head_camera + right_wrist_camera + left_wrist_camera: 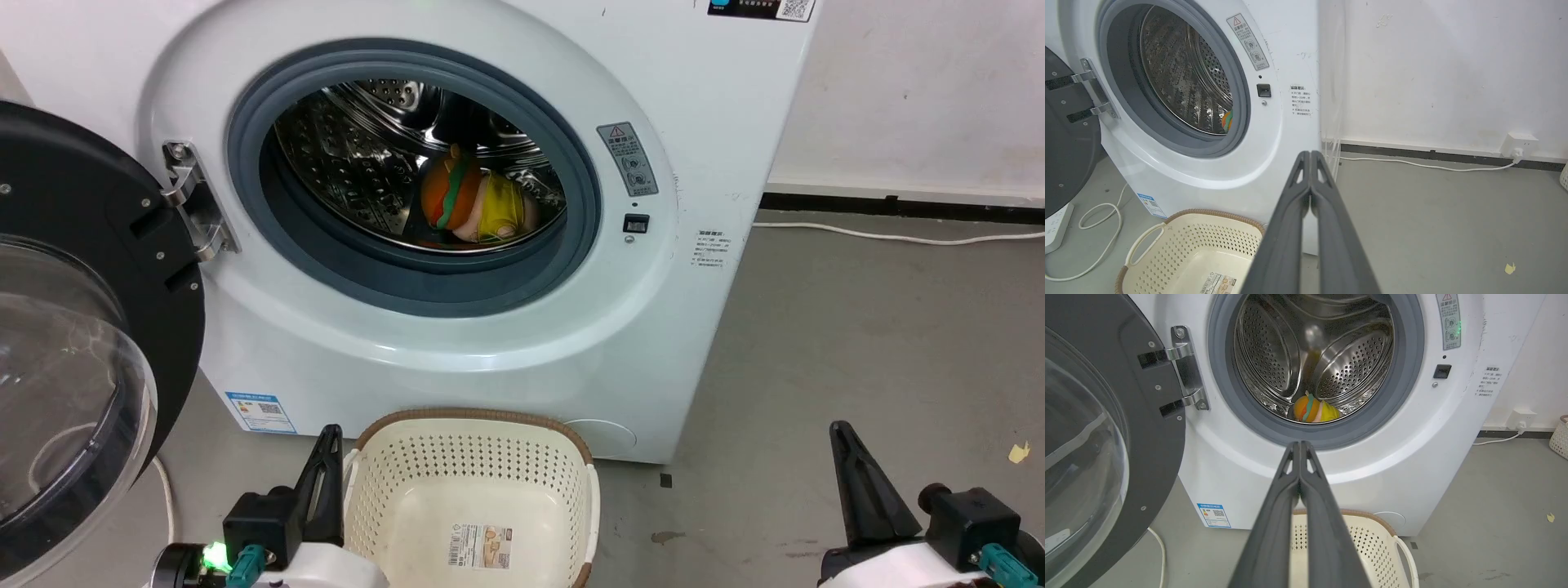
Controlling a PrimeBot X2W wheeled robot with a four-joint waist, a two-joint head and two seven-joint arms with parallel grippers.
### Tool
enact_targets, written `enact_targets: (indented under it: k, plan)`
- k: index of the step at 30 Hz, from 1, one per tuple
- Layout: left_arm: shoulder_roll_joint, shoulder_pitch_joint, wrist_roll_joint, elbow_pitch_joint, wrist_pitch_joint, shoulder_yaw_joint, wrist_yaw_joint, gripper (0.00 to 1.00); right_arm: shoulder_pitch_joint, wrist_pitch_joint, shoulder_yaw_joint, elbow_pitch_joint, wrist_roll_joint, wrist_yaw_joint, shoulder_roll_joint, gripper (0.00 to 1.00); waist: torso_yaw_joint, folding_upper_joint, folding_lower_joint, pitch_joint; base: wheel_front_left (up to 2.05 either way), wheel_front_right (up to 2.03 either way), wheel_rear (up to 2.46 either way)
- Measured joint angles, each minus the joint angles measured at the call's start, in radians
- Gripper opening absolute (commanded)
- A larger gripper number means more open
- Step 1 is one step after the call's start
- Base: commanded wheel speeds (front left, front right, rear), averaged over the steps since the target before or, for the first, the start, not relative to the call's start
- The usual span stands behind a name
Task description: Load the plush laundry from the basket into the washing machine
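The white washing machine (457, 343) stands with its black-rimmed door (73, 343) swung open to the left. Inside the steel drum (359, 155) lie the orange burger plush (447, 194) and the pink-headed doll in yellow (500, 211), side by side; the burger plush (1306, 409) also shows low in the drum in the left wrist view. The cream basket (473, 498) sits on the floor before the washer, holding nothing but its label sticker (480, 545). My left gripper (331, 433) is shut beside the basket's left rim. My right gripper (839, 431) is shut over bare floor to the right.
A white cable (898, 237) runs along the wall base to a socket (1519, 145). Another cord (1102, 228) and a power strip (1055, 222) lie on the floor left of the washer. A second perforated basket (1560, 437) stands by the right wall. Grey floor (857, 343) lies open at right.
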Motion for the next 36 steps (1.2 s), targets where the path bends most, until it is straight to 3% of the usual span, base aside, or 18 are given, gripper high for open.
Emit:
enact_targets:
  k: [36]
  plan:
    - [-0.011, -0.002, 0.035, -0.036, 0.074, 0.034, -0.017, 0.00, -0.014, 0.073, 0.010, -0.017, -0.037, 0.000, 0.000, 0.00, 0.002, 0.0000, 0.0000, 0.000, 0.00, 0.00, 0.00]
